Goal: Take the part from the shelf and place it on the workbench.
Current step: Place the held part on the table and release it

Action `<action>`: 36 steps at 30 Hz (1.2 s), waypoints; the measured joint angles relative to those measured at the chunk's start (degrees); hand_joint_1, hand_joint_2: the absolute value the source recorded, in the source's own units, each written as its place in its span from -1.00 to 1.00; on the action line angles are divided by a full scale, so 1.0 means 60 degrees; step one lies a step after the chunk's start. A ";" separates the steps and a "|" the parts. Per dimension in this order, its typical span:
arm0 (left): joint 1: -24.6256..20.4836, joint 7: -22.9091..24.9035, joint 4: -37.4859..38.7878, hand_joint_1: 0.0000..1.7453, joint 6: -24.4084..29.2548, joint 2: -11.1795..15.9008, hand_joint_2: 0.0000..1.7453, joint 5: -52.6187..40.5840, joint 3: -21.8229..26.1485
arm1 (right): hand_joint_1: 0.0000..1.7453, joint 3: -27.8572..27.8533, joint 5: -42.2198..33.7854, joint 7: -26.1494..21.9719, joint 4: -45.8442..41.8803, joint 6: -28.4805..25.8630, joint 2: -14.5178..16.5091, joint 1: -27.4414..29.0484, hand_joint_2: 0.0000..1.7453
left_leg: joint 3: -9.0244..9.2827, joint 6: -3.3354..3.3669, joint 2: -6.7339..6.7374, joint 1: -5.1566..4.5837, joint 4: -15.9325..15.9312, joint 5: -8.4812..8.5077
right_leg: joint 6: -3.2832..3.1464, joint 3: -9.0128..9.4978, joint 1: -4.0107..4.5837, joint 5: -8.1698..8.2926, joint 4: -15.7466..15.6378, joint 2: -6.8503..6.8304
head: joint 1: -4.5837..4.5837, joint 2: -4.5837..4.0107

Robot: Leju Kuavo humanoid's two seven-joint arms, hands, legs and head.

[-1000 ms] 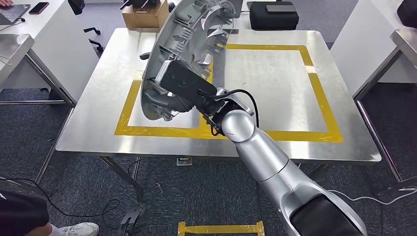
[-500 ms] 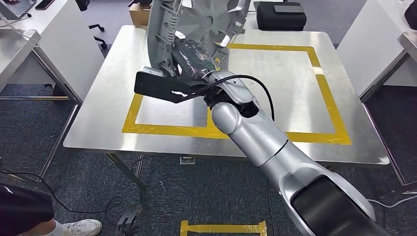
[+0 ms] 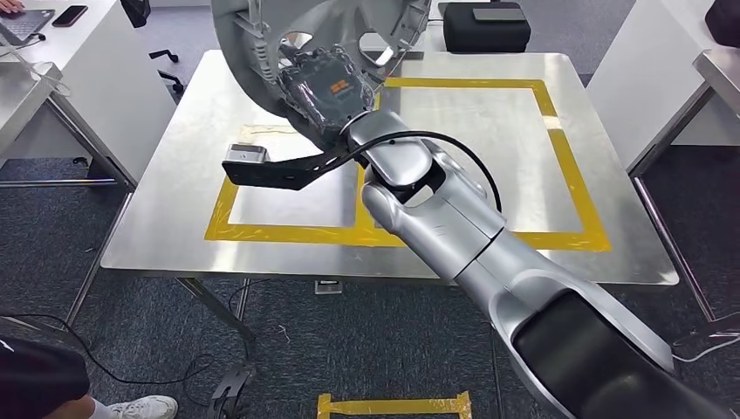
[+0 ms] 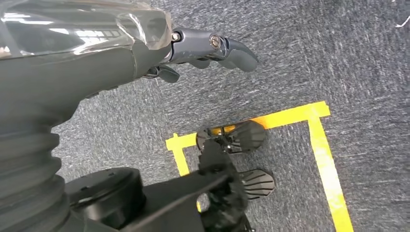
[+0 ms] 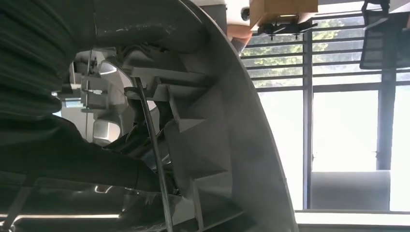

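A large grey moulded part (image 3: 288, 35), curved and ribbed on its inner face, is held in the air above the far-left portion of the steel workbench (image 3: 489, 140), its upper edge running out of the head view. The robot's right hand (image 3: 327, 87) grips it from the inner side, fingers tucked among the ribs, and the silver arm reaches in from the near right. The part hangs over the far-left corner of a yellow tape rectangle (image 3: 567, 166) marked on the bench; the steel inside that rectangle lies bare to the right, and bare margins run along the bench's left and near edges. A black case (image 3: 485, 26) sits at the far edge, and white desks flank both sides with carpeted aisles between. The right wrist view adds the part's stepped ribs (image 5: 193, 125) against bright windows. The left wrist view shows the left hand (image 4: 145, 53) hanging over grey carpet with yellow floor tape (image 4: 324, 159), fingers apart and holding nothing. A person's shoe (image 3: 144, 407) shows at the near left.
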 joint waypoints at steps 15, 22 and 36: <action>-0.0009 0.0005 -0.0004 -1.00 -0.0011 -0.0064 1.00 0.0040 0.0102 | 1.00 0.1181 0.1721 -0.0060 0.1069 0.0238 0.0124 -0.0460 1.00 | 0.0106 0.0283 -0.0045 -0.0062 -0.0199 0.0022 | 0.0280 -0.0204 0.0052 -0.0130 0.0330 -0.0083 | 0.0017 0.0000; 0.0023 0.0021 -0.0003 -1.00 -0.0022 -0.0075 1.00 0.0168 0.0241 | 1.00 0.1527 0.2254 -0.0218 0.1790 0.0690 0.0365 -0.0636 1.00 | -0.0192 -0.0002 -0.0027 -0.0005 0.0330 -0.0359 | -0.0040 -0.0025 -0.0022 0.0022 0.0011 -0.0076 | 0.0004 0.0000; 0.0136 0.0021 0.0019 -1.00 -0.0009 -0.0089 1.00 0.0260 0.0437 | 1.00 0.1898 0.2365 -0.0503 0.3023 0.2175 0.0748 -0.0731 1.00 | 0.0167 0.0226 0.0019 -0.0021 -0.0251 -0.0025 | 0.0126 -0.0153 0.0066 -0.0062 0.0104 -0.0035 | 0.0012 0.0000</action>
